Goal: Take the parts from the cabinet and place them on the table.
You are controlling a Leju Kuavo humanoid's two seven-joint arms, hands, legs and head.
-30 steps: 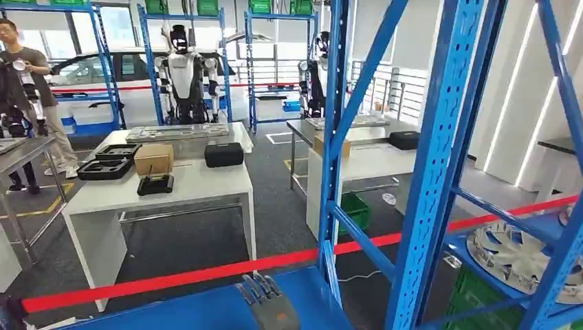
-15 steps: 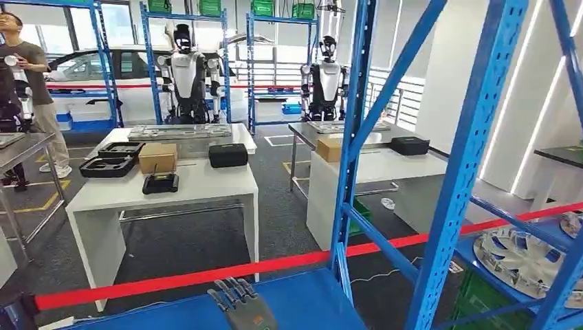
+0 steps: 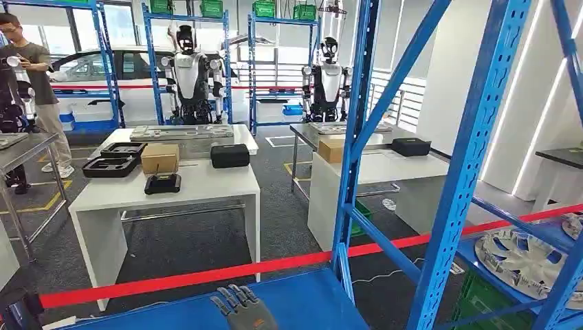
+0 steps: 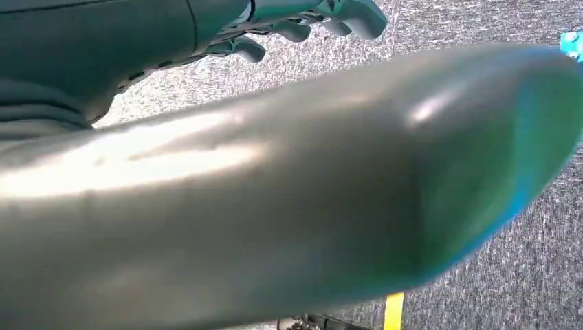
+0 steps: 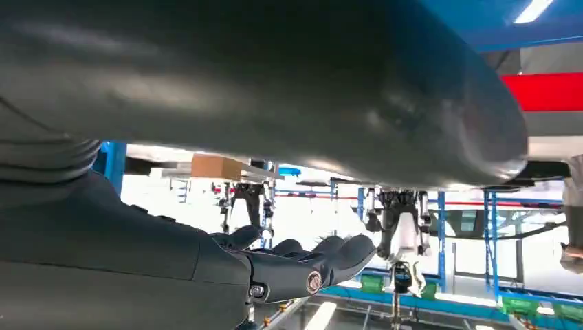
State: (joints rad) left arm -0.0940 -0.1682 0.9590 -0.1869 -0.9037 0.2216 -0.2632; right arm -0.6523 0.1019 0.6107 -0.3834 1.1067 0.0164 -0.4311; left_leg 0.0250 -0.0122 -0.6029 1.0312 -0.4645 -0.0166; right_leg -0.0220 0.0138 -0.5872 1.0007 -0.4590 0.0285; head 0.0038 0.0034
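Observation:
A silver wheel cover (image 3: 520,256) lies flat on a low blue shelf of the blue rack (image 3: 473,148) at the right, with the edge of another part (image 3: 573,224) just behind it. My right hand (image 3: 245,311) rises at the bottom edge over a blue shelf board (image 3: 309,302), its fingers (image 5: 323,258) stretched out and apart, holding nothing and far left of the wheel cover. My left hand (image 4: 302,24) hangs over grey carpet and holds nothing. A white table (image 3: 206,184) stands ahead on the left.
A red tape (image 3: 206,275) runs across in front of me. The white table carries a cardboard box (image 3: 159,157) and black cases (image 3: 229,155). A second table (image 3: 375,165) stands to the right of it. Two humanoid robots (image 3: 191,72) stand behind, and a person (image 3: 34,82) stands at far left.
The whole picture has shifted as the camera turned, so the rack posts sit further right. My right hand stays at the bottom edge, slightly further left in the picture.

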